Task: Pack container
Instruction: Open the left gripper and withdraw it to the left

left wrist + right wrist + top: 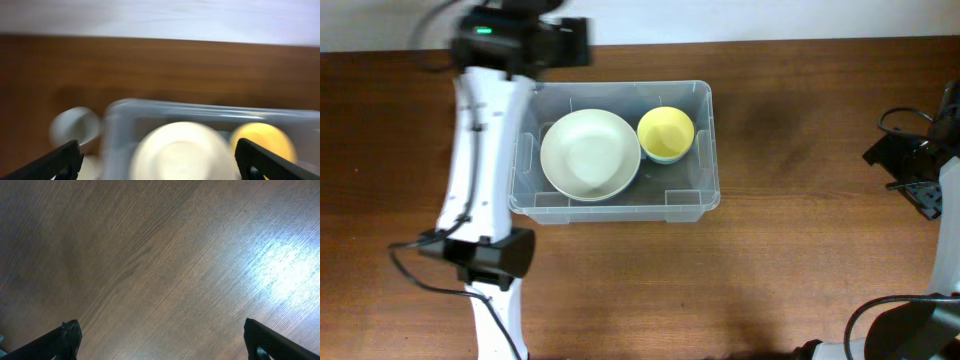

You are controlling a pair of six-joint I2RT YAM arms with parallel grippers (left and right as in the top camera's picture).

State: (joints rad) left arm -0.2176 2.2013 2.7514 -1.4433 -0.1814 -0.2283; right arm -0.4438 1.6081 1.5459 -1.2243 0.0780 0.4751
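Container [690, 185]: on bench [770, 260], holding white bowl [590, 154] beside yellow bowl [666, 134].
Left jaws: spread wide, empty.
Right jaws: spread wide, empty, over bench.

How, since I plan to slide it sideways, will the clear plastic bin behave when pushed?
The clear plastic bin probably slides easily on the smooth wooden table. Its walls may flex. The white bowl and yellow bowl inside sit loose and could shift.

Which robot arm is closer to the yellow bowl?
Left. The left pincer hovers by the container holding the yellow bowl; the right pincer is far off over the table.
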